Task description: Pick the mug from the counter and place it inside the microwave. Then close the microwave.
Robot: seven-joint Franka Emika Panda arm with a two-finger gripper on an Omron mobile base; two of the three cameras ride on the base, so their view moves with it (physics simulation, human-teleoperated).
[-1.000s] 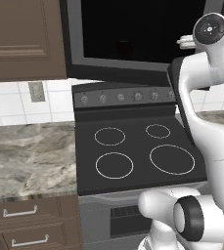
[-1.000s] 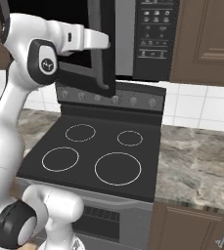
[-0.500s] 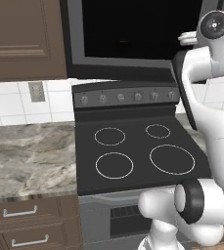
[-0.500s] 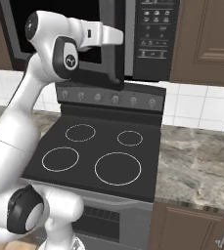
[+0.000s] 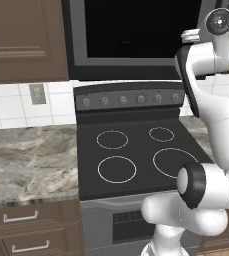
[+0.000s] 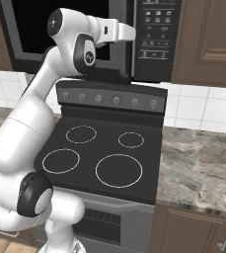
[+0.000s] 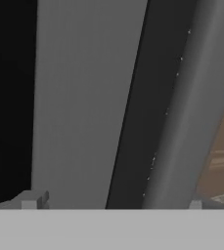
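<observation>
The microwave (image 6: 65, 29) hangs above the stove, and its dark-glass door (image 5: 136, 30) stands nearly flush with the black button panel (image 6: 156, 34). My gripper (image 6: 130, 33) is raised against the door's handle side, right beside that panel. In the hand view the gripper (image 7: 113, 202) is open, its fingertips (image 7: 33, 200) set wide apart with nothing between them. Close in front of them are the grey door face (image 7: 84, 97), a dark strip and the long curved handle (image 7: 191, 97). The mug is out of view. The marbled counter (image 5: 31, 155) (image 6: 203, 158) flanks the stove on both sides.
A black glass stovetop (image 5: 136, 155) with white rings and a knob panel (image 6: 114, 99) lies below the arm. Brown wall cabinets (image 5: 21, 40) (image 6: 208, 39) flank the microwave. Drawers (image 5: 26, 230) sit under the counter, and a wall socket (image 5: 37, 94) is on the white tiles.
The arm has swung toward the button panel, its hand against the door. The door, which stood ajar, has swung in nearly flush. The gripper has stayed open.
</observation>
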